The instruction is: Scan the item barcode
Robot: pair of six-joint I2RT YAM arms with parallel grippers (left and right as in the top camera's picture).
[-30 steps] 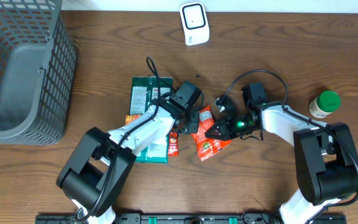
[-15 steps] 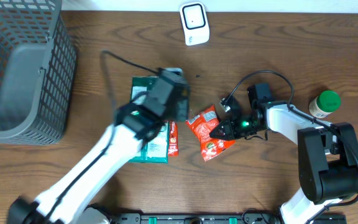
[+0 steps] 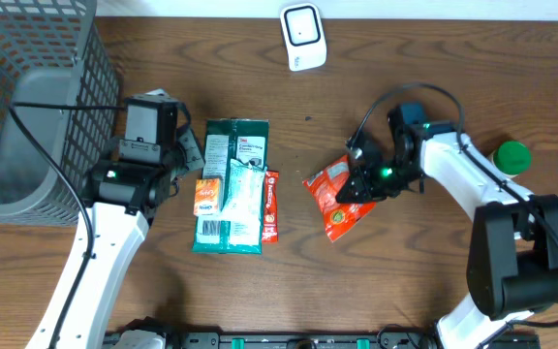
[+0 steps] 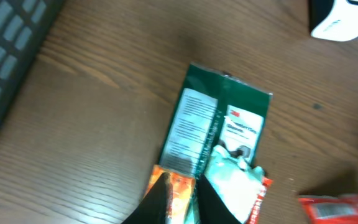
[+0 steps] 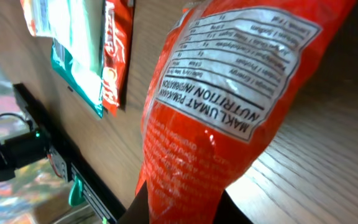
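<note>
Nearest the arm bases: pile of packets on table [image 3: 405,291], with teal-white packet [image 3: 229,208] between small orange packet [image 3: 208,197] and thin red packet [image 3: 271,204]; green packet [image 3: 237,143] at the far end

Red snack packet [image 3: 337,199] right of the pile, apart from it. Right gripper [image 3: 361,189] clamped on its edge; nutrition panel faces the wrist camera

Left gripper [image 4: 182,202] just left of the pile, fingers slightly parted, gripping nothing

Green-capped bottle [image 3: 509,160] far right. Grey mesh basket [image 3: 95,116] far left

White scanner [image 3: 303,37] at far edge, well apart from the red snack packet
</note>
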